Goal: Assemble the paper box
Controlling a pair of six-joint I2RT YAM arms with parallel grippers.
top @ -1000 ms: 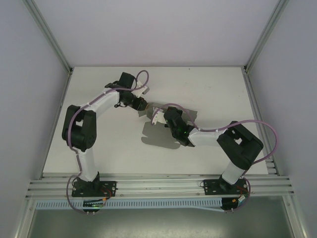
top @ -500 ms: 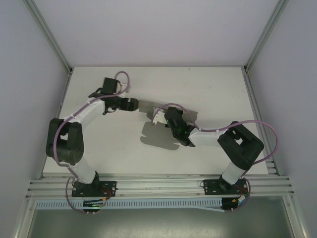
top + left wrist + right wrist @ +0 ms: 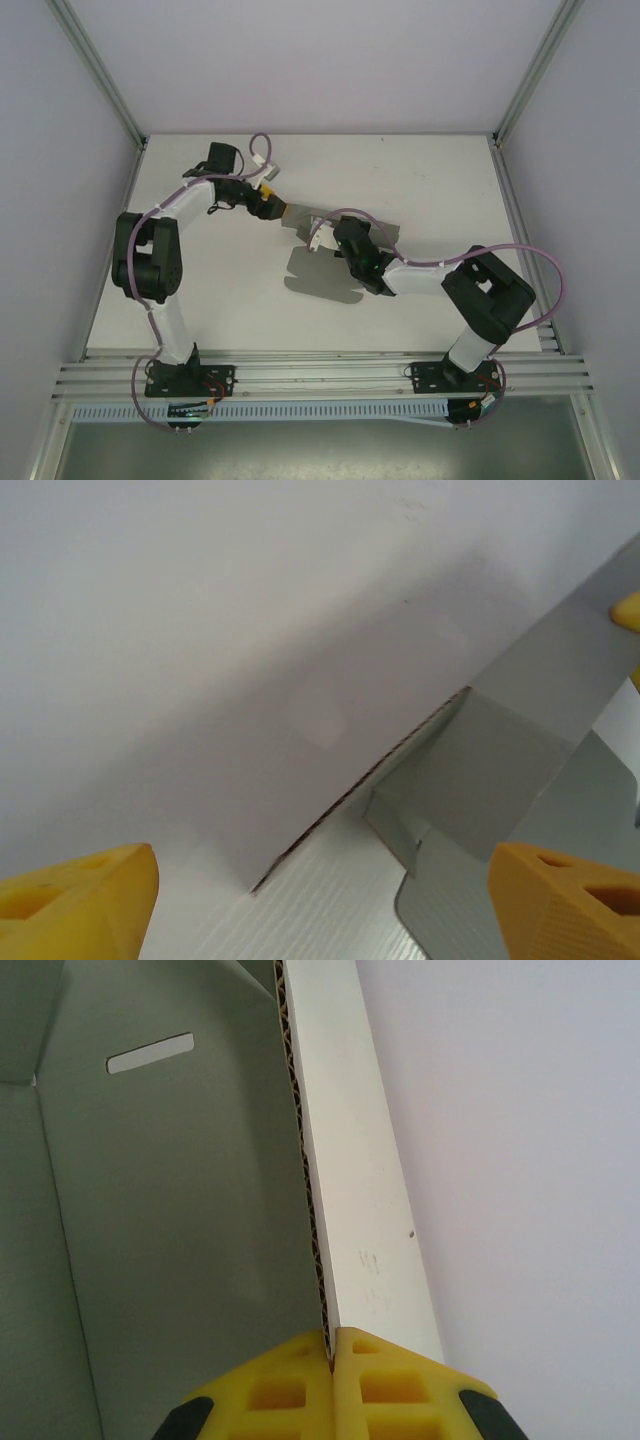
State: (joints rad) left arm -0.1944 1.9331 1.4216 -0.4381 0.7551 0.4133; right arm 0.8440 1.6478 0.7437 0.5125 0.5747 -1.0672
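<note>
On table (image 3: pixel 420 170), right fingers (image 3: pixel 400 1385) clamp paper box (image 3: pixel 180 1210) flap; left fingers (image 3: pixel 570 895) spread wide.

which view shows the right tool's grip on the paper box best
The right wrist view: close up, the right tool is shut on a panel edge of the paper box. The top external view gives the whole box, small, partly under the right arm. The left wrist view gives grey flaps.

The paper box (image 3: pixel 320 278) was grey on its inner face and white outside, its cut edge showing brown corrugation. The fingers (image 3: pixel 400 1380) of the right gripper (image 3: pixel 332 1336) were yellow, and the table (image 3: pixel 430 170) was white.
</note>
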